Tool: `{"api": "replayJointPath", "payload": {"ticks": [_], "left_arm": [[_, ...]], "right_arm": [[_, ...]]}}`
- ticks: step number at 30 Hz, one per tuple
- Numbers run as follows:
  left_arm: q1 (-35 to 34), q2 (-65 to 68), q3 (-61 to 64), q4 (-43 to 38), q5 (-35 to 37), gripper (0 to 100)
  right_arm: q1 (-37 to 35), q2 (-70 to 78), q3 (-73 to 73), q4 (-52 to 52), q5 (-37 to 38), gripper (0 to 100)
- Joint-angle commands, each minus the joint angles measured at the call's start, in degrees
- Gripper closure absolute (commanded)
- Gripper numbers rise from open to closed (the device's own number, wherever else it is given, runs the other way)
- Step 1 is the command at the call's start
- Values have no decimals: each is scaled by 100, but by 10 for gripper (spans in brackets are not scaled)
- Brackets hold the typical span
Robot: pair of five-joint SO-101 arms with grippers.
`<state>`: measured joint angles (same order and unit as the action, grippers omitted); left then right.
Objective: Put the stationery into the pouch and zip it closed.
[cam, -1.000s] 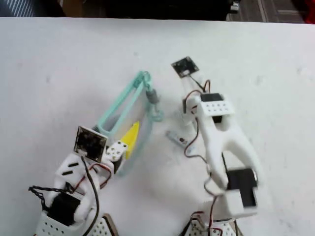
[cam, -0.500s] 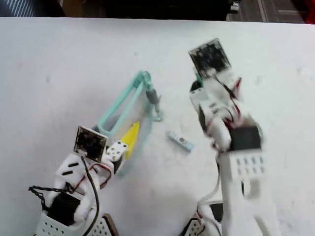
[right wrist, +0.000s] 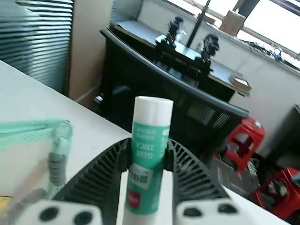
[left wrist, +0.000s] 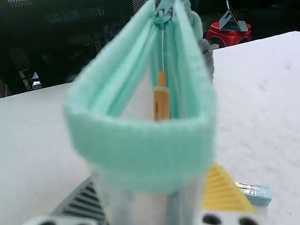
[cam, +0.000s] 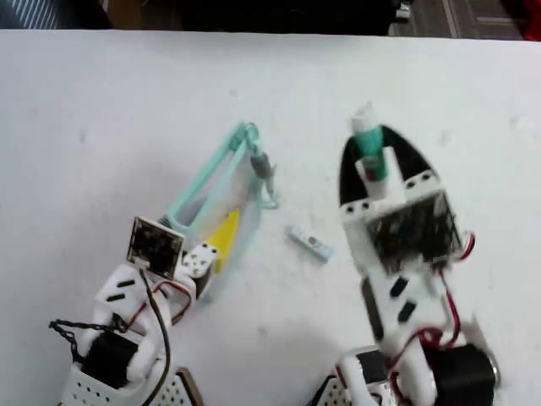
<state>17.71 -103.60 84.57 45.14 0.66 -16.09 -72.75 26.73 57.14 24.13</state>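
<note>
White desk [cam: 101, 101], mint pouch [cam: 211, 190] standing open, glue stick [right wrist: 149, 126] gripped.
The left claw [cam: 210, 254] pinches the pouch's near end. The right claw [cam: 374, 139] is closed on the green glue stick, apart from the pouch. A small wrapped bar [cam: 309, 243] lies on the desk between them.

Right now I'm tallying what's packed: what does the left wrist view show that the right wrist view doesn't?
Left wrist view: an orange pen inside the pouch and a small wrapped piece on the table. Right wrist view: a glue stick clamped in the right tool. Both: the mint pouch and its grey zipper pull.
</note>
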Motion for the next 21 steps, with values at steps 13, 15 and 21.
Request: {"api": "replayJointPath", "payload": {"ticks": [13, 15, 21], "left_arm": [[356, -84, -141, 114, -9, 812], [356, -84, -149, 123, -18, 812], [356, -84, -149, 123, -26, 812]], "right_arm": [[-1613, -585, -79, -708, -563, 982], [-1622, -576, -79, -1042, -888, 982], [-1648, -541, -35, -1455, -1934, 981]]}}
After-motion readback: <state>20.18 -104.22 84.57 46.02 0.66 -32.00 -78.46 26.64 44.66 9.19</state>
